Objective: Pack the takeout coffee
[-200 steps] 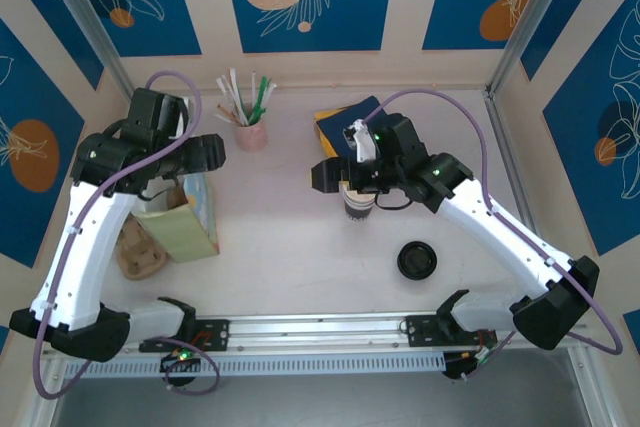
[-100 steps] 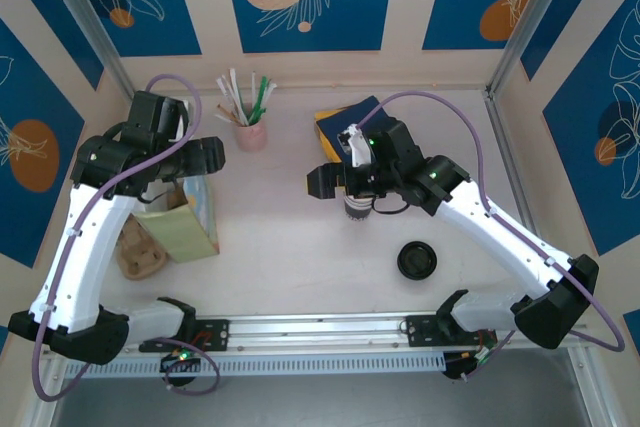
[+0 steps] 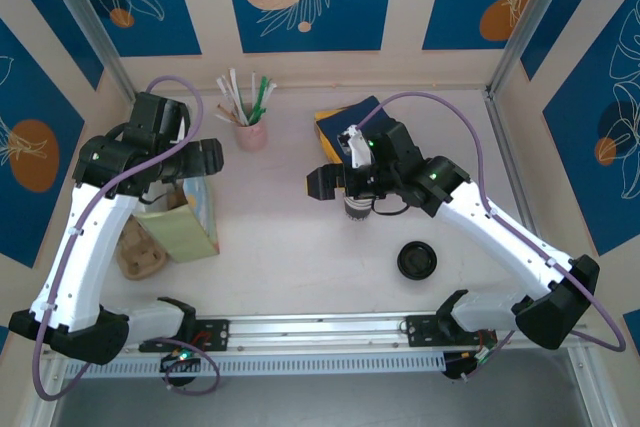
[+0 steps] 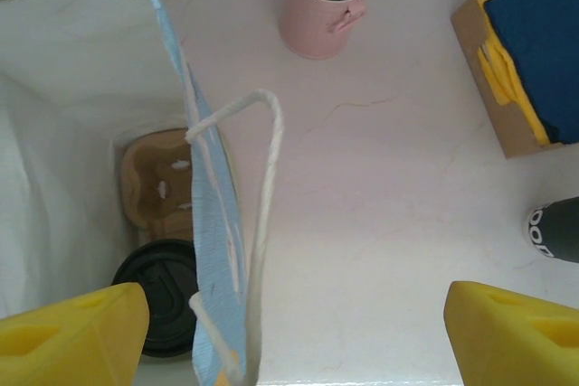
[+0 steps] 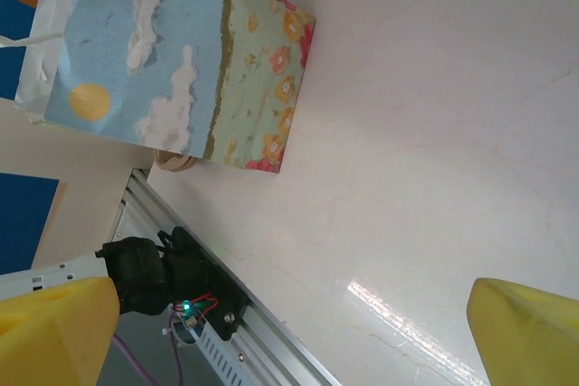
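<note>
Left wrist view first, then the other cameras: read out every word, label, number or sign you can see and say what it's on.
White print on the dark cup at the right edge: cut off and blurred, unreadable.
Raised marks on the round black plastic lid inside the paper gift bag: too faint to read.
Bag's outside: clouds, sun, flowers, no words.
Nothing else carries legible text.

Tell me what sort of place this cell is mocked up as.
Probably a staged café takeout counter: a pink cup of stirrers, a box of napkins, and a paper bag holding a lidded coffee.
</note>
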